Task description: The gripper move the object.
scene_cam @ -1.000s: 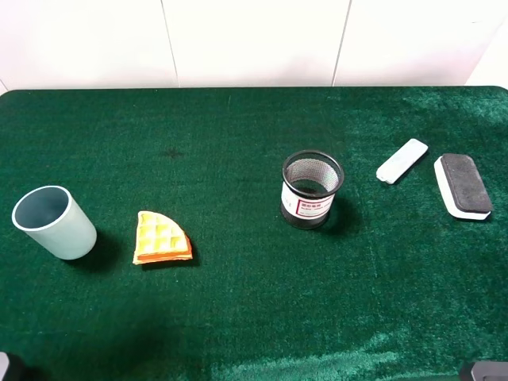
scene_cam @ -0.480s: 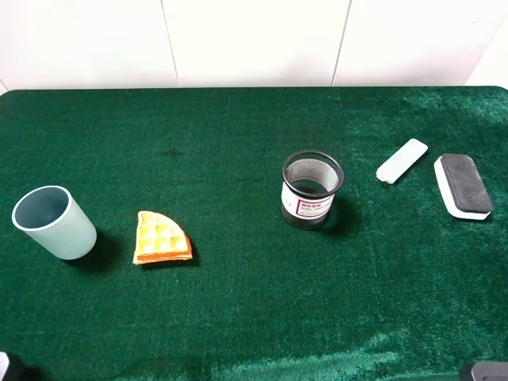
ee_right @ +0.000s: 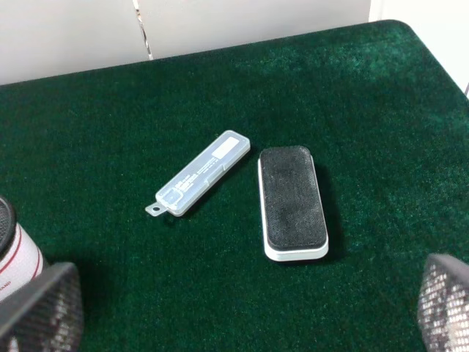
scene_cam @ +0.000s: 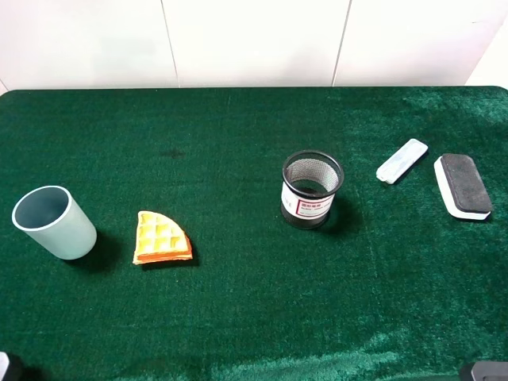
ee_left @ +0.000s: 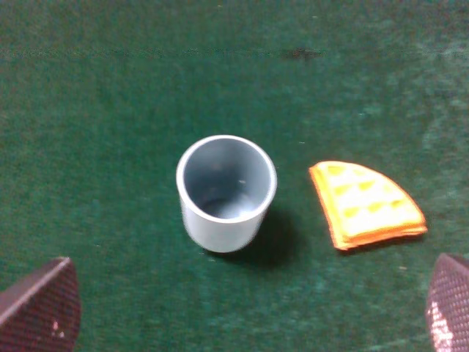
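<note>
Overhead, left gripper [ee_left: 242, 308] spread wide, empty, poised above upright cup [ee_left: 226, 192]; no contact.

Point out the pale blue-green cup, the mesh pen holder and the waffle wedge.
pale blue-green cup [ee_left: 220, 224], left wrist view, on its outer side wall.
mesh pen holder [scene_cam: 306, 207], exterior high view, on its white label.
waffle wedge [scene_cam: 161, 236], exterior high view, on its gridded top face.

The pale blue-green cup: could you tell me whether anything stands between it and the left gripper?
Nothing visible does. In the left wrist view the cup stands upright on bare green cloth, ahead of the left gripper, whose fingertips are spread wide. The orange waffle wedge lies beside the cup, apart from it, off the direct line.
</note>
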Motion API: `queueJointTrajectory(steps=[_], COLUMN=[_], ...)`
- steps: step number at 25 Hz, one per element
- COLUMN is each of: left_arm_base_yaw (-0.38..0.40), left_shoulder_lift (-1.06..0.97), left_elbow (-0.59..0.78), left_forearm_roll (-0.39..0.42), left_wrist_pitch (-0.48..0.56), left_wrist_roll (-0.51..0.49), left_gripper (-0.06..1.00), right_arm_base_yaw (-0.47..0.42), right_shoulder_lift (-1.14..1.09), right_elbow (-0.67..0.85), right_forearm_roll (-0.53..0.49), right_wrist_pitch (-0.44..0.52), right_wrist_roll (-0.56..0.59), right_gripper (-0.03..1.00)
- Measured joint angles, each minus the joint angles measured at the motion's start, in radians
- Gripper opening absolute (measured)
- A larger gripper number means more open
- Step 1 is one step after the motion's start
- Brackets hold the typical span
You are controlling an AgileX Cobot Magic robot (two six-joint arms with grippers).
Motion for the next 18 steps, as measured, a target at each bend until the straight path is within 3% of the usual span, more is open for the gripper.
queueJointTrajectory(steps=[8,12,18], left_arm_base_yaw=[0.108,0.113,0.123], left_shoulder_lift=[-0.163,-0.238,-0.242], left_elbow=[0.126,0.216,0.221], left_forearm_roll=[-0.033,-0.050,-0.052], left_wrist_pitch=[-0.030,-0.083,-0.097], left_wrist_roll=[0.076,0.121,0.146], left_gripper=[0.95,0.95,0.95], right_arm_base_yaw=[0.000,0.000,0.000], right_shoulder_lift=[0.000,0.000,0.000], right_elbow=[0.000,0.000,0.000], right_forearm_roll=[0.000,0.000,0.000], right_wrist_pitch=[-0.001,-0.001,-0.001], right_wrist_roll=[0.000,0.000,0.000], right_gripper=[0.70,0.70,0.70])
